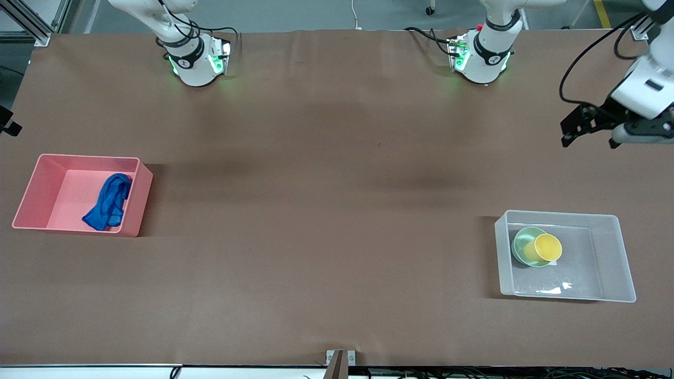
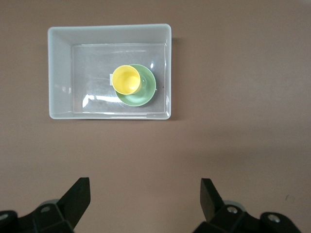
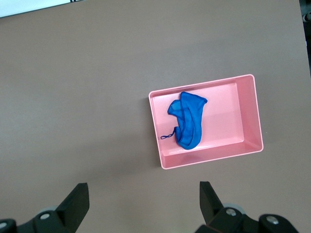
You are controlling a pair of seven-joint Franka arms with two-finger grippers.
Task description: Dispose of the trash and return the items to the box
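Brown paper is covering the whole table, creased faintly near its top edge. Grey floor is showing past it, with a yellow line running across one corner.

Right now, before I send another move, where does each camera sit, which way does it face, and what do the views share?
Front view: high across the table, facing both bases; the left hand, open, shows up over the table's edge at the left arm's end.
Left wrist view: looks straight down past its open hand at the clear box holding the yellow cup in the green bowl.
Right wrist view: looks down past the open right hand at the pink bin with the blue fabric.
Shared: the front view shows both bins and their contents.
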